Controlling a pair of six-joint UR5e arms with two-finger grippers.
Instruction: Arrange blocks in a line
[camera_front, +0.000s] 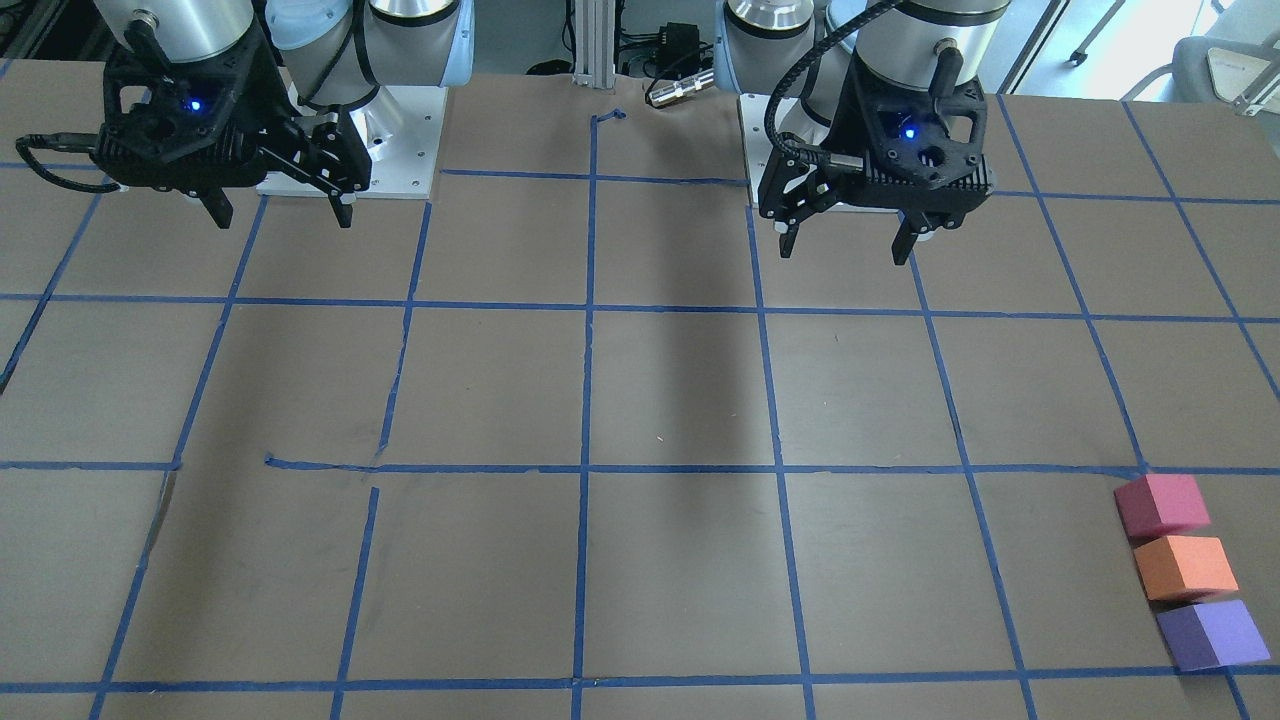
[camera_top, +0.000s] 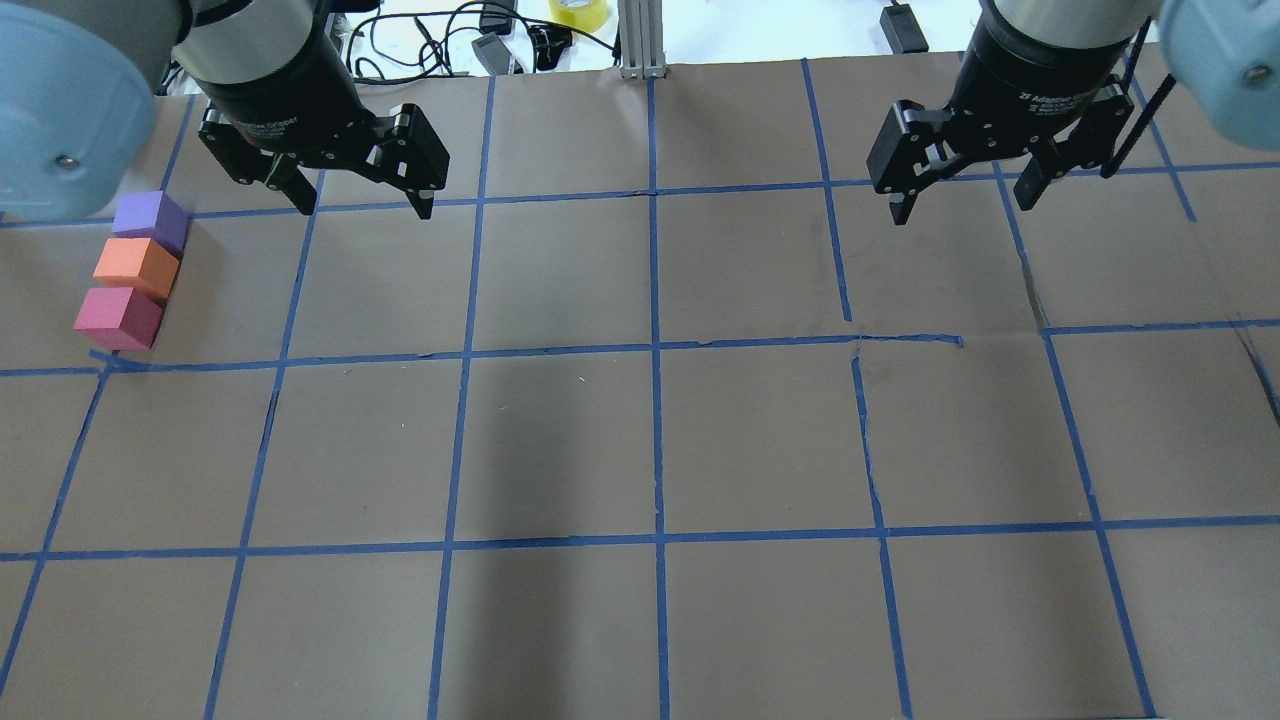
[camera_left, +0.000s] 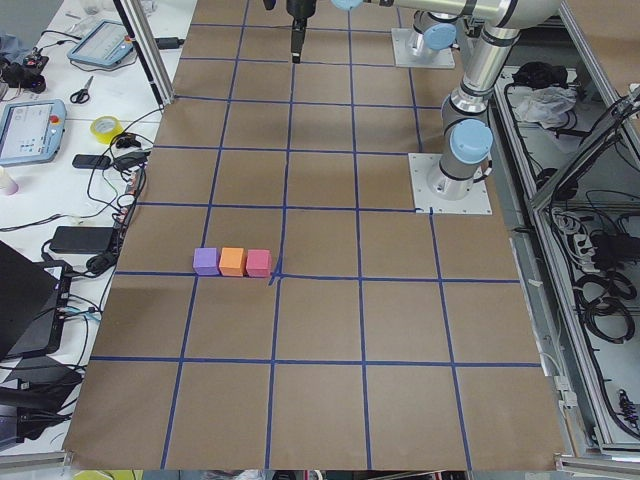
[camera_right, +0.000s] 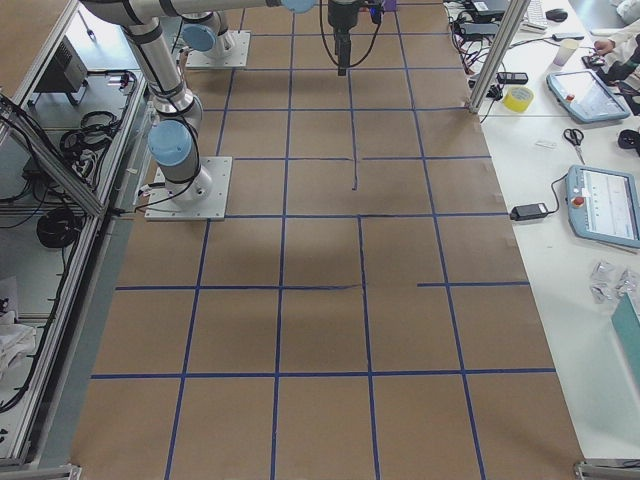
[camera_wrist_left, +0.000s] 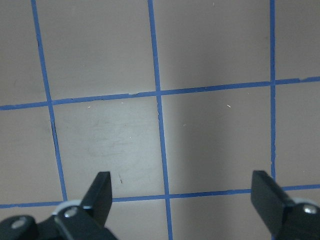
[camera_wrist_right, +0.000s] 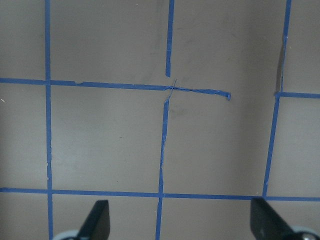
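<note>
Three small foam blocks stand touching in a straight line at the table's left side: purple (camera_top: 150, 220), orange (camera_top: 135, 265) and pinkish-red (camera_top: 115, 317). They also show in the front-facing view, pinkish-red (camera_front: 1160, 505), orange (camera_front: 1185, 567), purple (camera_front: 1212, 635), and in the exterior left view (camera_left: 232, 261). My left gripper (camera_top: 365, 205) hangs open and empty above the table, to the right of the blocks and apart from them. My right gripper (camera_top: 965, 207) is open and empty above the table's right side. Both wrist views show only open fingers (camera_wrist_left: 100, 195) (camera_wrist_right: 97, 220) over taped paper.
The table (camera_top: 650, 450) is brown paper with a blue tape grid. An aluminium post (camera_top: 640, 40) stands at the middle of the far edge, with cables and a yellow tape roll (camera_top: 578, 12) beyond it. The arm base plates (camera_front: 395, 140) sit at the robot's side.
</note>
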